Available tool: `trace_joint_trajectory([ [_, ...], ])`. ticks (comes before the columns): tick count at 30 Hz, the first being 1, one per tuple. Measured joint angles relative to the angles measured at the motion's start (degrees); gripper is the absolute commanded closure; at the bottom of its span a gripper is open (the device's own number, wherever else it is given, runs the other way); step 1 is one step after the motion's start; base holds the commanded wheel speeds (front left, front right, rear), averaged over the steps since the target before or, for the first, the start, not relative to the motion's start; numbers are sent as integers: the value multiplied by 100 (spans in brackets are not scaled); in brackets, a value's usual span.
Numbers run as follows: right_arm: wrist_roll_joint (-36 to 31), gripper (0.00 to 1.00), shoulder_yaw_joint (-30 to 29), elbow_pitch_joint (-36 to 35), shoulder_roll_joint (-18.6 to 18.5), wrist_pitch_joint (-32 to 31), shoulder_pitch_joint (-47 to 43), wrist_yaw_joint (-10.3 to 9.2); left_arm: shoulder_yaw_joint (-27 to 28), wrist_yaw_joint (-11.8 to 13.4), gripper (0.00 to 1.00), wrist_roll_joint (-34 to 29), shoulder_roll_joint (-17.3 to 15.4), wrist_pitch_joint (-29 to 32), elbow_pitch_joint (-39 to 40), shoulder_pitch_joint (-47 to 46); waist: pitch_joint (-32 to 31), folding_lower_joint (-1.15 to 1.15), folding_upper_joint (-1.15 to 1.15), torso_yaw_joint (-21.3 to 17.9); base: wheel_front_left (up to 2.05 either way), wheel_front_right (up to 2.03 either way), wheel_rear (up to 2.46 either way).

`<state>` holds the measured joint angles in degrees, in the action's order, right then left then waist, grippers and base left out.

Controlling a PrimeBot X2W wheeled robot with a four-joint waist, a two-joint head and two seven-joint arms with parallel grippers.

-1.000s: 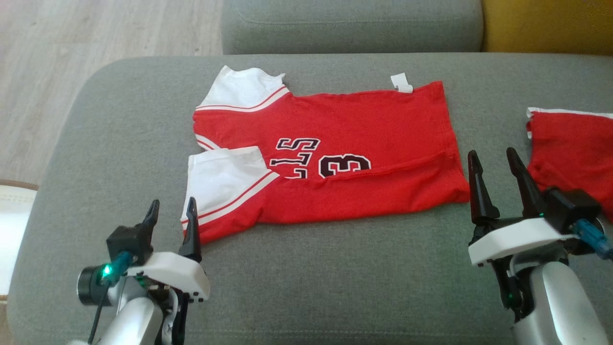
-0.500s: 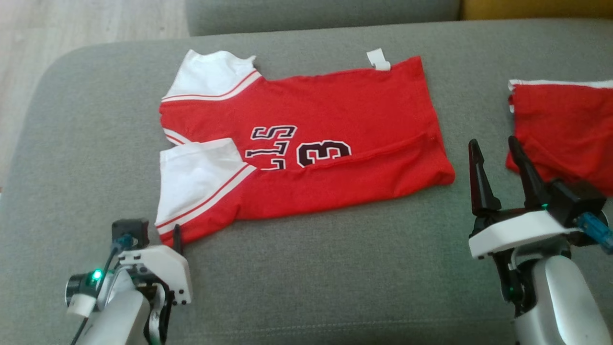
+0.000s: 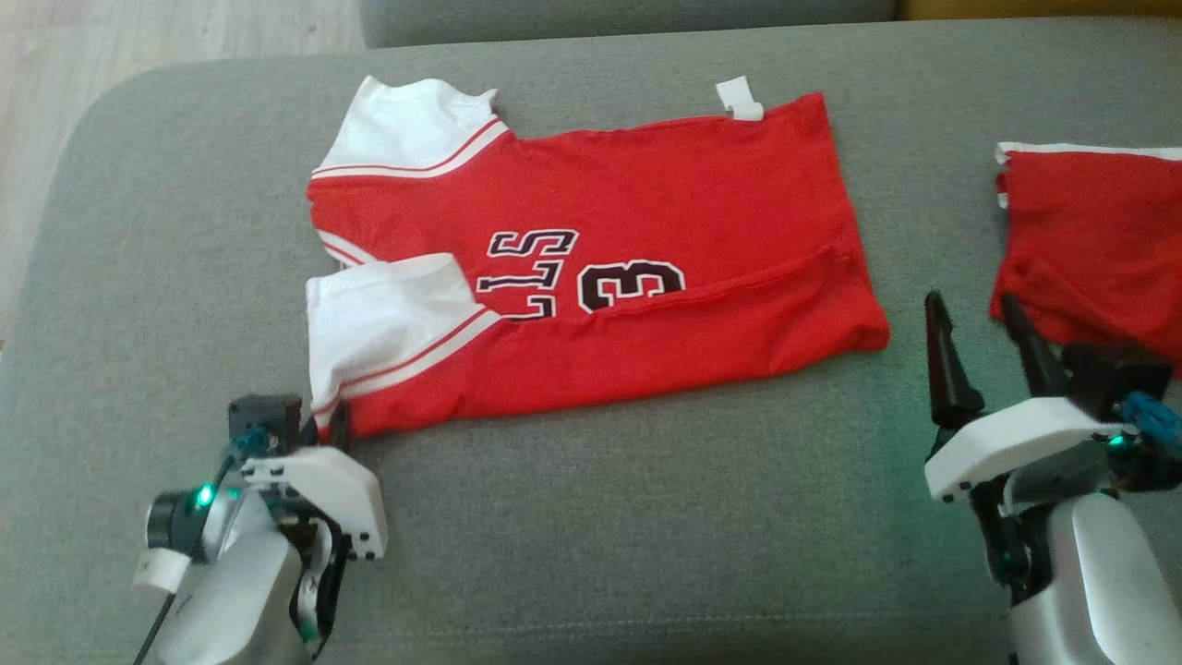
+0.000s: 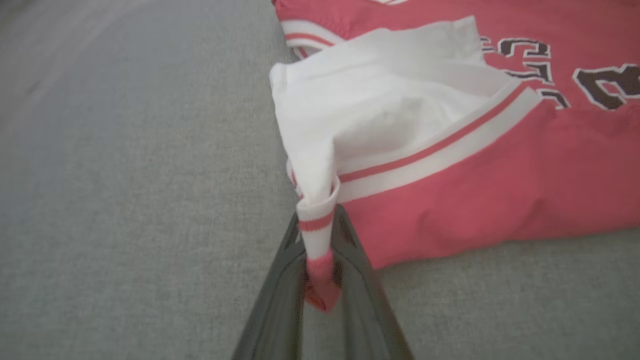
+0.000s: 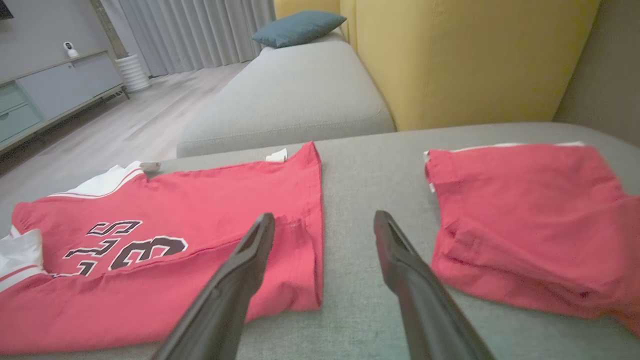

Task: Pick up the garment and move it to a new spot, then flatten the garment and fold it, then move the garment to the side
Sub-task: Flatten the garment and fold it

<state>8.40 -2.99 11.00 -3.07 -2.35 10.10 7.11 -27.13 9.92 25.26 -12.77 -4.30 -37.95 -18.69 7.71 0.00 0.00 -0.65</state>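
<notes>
- At the lower left of the head view, the left gripper (image 3: 321,423) has its two dark fingers pinched narrow on the near left corner of the garment (image 3: 600,185). The left wrist view shows it plainly: a twist of striped cuff and red hem is caught in the left gripper (image 4: 320,225), bunched into a little rope.
- That corner belongs to the near white sleeve (image 3: 388,314), which lies folded over the red body. The cloth looks light, thin and limp, so I'd expect it to sag and trail from any held point rather than lift as a sheet.
- A single pinch will probably drag the rest across the sofa cushion (image 3: 591,517) and pull the fold askew. A second hold at the opposite near corner looks like the sensible match.
- The garment fills the middle of the head view, lying flat and sideways. Its sleeves are to the left, the lettering is in the centre and the bottom hem is to the right. A long crease runs across its lower part, and a small white label (image 3: 739,97) sits at its upper edge.
- At the lower right, the right gripper (image 3: 971,303) stands spread wide with nothing in it, near the garment's right hem but apart from it. In the right wrist view, bare cushion shows between the fingers of the right gripper (image 5: 324,216), with the hem's edge just right of the left finger.
- At the far right lies a second red piece (image 3: 1090,240), apart from the garment and close beside the right gripper, where it could easily be snagged by mistake.
</notes>
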Motion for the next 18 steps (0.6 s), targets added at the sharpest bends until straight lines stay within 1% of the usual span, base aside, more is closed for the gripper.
trace_joint_trajectory([
  [5, 244, 0, -130, 648, 23, -430, 114, 0, -56, 23, 100, -199, -49, -450, 230, -192, 48, 0, 0, 152, 0, 0, 0],
  [8, 649, 0, -336, 1247, 30, -576, 400, 0, -187, 15, 100, -346, -89, -587, 414, -304, 85, 0, 0, 251, 0, 0, 0],
  [10, 833, 0, -411, 1675, 29, -576, 626, 0, -243, 11, 100, -414, -99, -594, 510, -342, 114, 0, 0, 317, 0, 0, 0],
  [11, 920, 0, -428, 2127, 31, -573, 871, 0, -303, 10, 100, -454, -120, -592, 578, -364, 151, 0, 0, 378, 0, 0, 0],
  [18, 913, 0, -435, 3399, 26, -323, 1614, 0, -389, 10, 100, -510, -199, -553, 714, -413, 290, 0, 0, 533, 0, 0, 0],
])
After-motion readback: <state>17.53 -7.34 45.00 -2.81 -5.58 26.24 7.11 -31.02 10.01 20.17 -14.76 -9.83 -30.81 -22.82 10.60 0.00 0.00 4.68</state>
